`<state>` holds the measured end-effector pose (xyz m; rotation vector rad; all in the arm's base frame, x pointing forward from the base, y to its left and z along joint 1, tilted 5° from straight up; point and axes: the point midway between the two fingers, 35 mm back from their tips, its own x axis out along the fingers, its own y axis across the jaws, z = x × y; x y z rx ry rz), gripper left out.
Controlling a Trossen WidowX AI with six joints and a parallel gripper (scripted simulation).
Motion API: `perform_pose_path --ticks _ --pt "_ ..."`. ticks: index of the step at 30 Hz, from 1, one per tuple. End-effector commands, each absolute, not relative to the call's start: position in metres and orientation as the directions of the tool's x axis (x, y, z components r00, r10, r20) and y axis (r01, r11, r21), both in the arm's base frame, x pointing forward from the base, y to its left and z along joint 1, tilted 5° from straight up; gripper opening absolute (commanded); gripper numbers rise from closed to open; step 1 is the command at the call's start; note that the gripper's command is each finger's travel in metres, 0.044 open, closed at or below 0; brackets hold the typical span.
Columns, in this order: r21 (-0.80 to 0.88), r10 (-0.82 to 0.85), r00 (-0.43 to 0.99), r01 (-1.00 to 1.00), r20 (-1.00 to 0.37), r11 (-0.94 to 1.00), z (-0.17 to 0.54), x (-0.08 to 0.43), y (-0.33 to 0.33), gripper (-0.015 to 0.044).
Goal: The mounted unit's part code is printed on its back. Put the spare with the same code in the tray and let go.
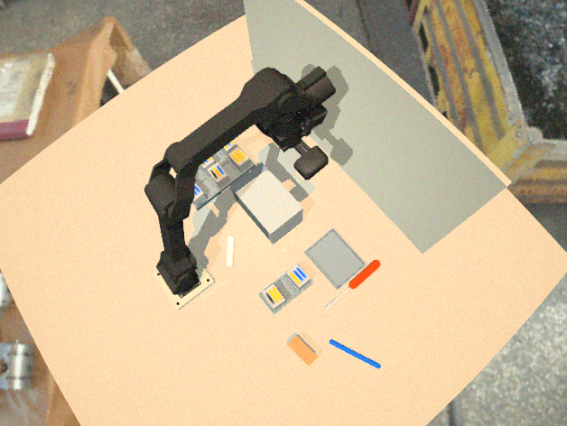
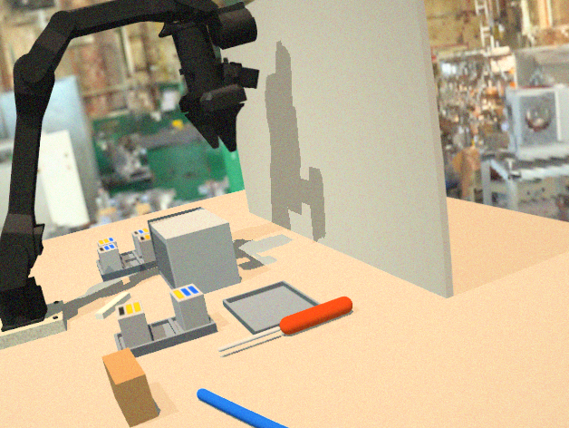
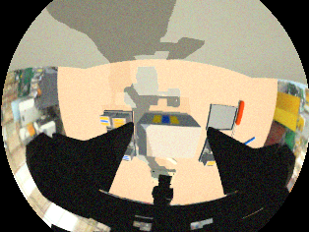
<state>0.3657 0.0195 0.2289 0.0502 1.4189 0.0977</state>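
1. The gripper is hanging high above the table, between the grey box and the tall grey wall panel. Its fingers are standing wide apart with nothing between them.

2. From overhead, the arm is covering part of the far rack, so only some of its colour-striped spares are showing there. The side view is showing that rack partly hidden, just behind the box on its left.

3. The wrist view is looking back at the box's rear face from behind. A small label with blue and yellow marks is showing along its upper edge, though it is too small to read exactly. Neither other view is showing that face.

4. The near rack is sitting just beside the tray and is holding two spares: one with a yellow top and one with a blue top. Both are sitting in their slots, untouched.

5. The tray is holding nothing; the orange-handled screwdriver is lying against its near corner.

6. Only the overhead and side views are showing the tan block, while the blue rod is just a sliver in the wrist view.
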Motion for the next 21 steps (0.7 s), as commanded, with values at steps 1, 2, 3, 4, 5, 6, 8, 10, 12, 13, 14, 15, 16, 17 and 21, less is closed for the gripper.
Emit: perform_pose_path --ticks 1,2,3,4,5,6,8,10,12,13,14,15,16,17,21 --pt "0.081 0.085 0.12 -0.035 -0.989 0.996 0.228 0.361 0.014 0.044" --pt "0.081 0.085 0.12 -0.035 -0.989 0.996 0.228 0.361 0.014 0.044" --pt "0.081 0.085 0.12 -0.035 -0.989 0.996 0.228 0.361 0.014 0.044" --pt "0.081 0.085 0.12 -0.035 -0.989 0.996 0.228 0.361 0.014 0.044" --pt "0.081 0.085 0.12 -0.035 -0.989 0.996 0.228 0.361 0.014 0.044" --pt "0.081 0.085 0.12 -0.035 -0.989 0.996 0.228 0.361 0.014 0.044" --pt "0.081 0.085 0.12 -0.035 -0.989 0.996 0.228 0.361 0.014 0.044" --pt "0.081 0.085 0.12 -0.035 -0.989 0.996 0.228 0.361 0.014 0.044" --pt "0.081 0.085 0.12 -0.035 -0.989 0.996 0.228 0.361 0.014 0.044" --pt "0.081 0.085 0.12 -0.035 -0.989 0.996 0.228 0.361 0.014 0.044" --pt "0.081 0.085 0.12 -0.035 -0.989 0.996 0.228 0.361 0.014 0.044" --pt "0.081 0.085 0.12 -0.035 -0.989 0.996 0.228 0.361 0.014 0.044" --pt "0.08 0.086 0.119 -0.055 -0.989 0.995 0.228 0.361 0.017 0.044" --pt "0.074 0.088 0.115 -0.116 -0.989 0.991 0.226 0.361 0.025 0.044" --pt "0.034 0.099 0.088 -0.553 -0.991 0.833 0.214 0.354 0.092 0.044"
